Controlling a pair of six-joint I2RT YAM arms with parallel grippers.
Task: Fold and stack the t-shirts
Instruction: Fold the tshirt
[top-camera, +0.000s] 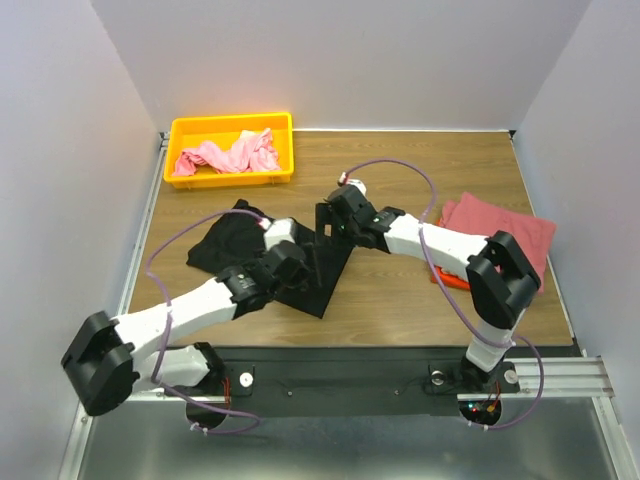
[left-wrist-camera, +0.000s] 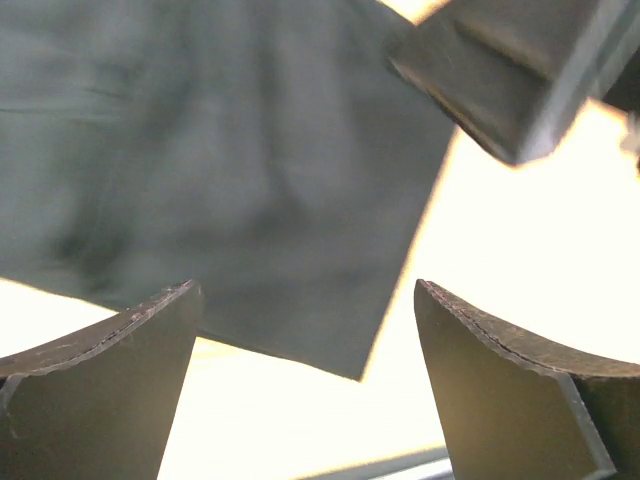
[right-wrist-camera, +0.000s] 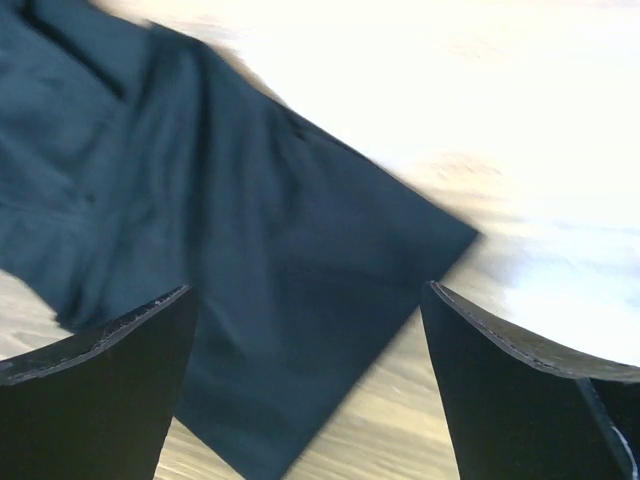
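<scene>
The black t-shirt (top-camera: 228, 245) lies partly spread on the wooden table, with a long flap reaching toward the front (top-camera: 325, 280). My left gripper (top-camera: 300, 262) hovers open and empty over the flap; in the left wrist view (left-wrist-camera: 305, 295) a corner of the black cloth (left-wrist-camera: 220, 170) lies below the open fingers. My right gripper (top-camera: 330, 222) hovers open and empty just behind it, over the black cloth (right-wrist-camera: 200, 230) in the right wrist view (right-wrist-camera: 308, 295). A dusty rose-red t-shirt (top-camera: 500, 235) lies folded at the right on top of an orange one (top-camera: 445, 277). A light pink t-shirt (top-camera: 235, 155) lies crumpled in the bin.
The yellow plastic bin (top-camera: 180, 135) stands at the back left of the table (top-camera: 400, 310). The two grippers are close together above the shirt; the right gripper's body shows at the top right of the left wrist view (left-wrist-camera: 520, 70). White walls enclose the table.
</scene>
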